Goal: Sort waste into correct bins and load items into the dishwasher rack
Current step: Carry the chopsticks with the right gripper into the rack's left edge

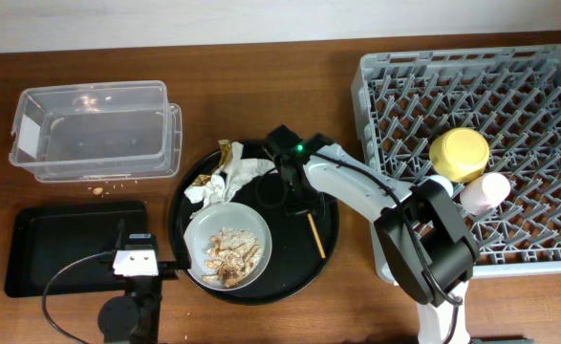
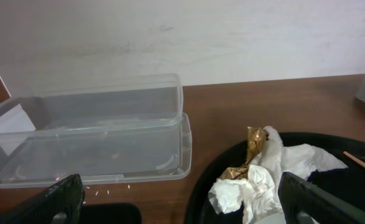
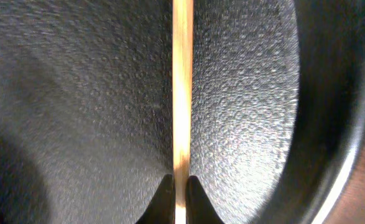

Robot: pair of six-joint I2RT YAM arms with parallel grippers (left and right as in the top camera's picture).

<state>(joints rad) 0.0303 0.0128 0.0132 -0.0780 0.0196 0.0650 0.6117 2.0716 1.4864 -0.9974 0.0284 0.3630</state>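
Found right gripper [image 3: 179,198] pinched close on thin wooden stick [image 3: 182,93], lying flat on round tray [image 1: 299,272] near plate [image 1: 206,229]. Judged stick light, stiff, smooth, prone to pivot; better held mid-length. Noted left gripper [image 2: 185,202] spread wide, empty.

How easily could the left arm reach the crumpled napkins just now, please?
Probably yes: the left gripper is open and faces the napkins, with nothing standing between them.

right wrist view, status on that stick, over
Left gripper open, empty. Right gripper shut on thin wooden stick on round black tray. Crumpled white paper napkins on tray, nothing blocking.
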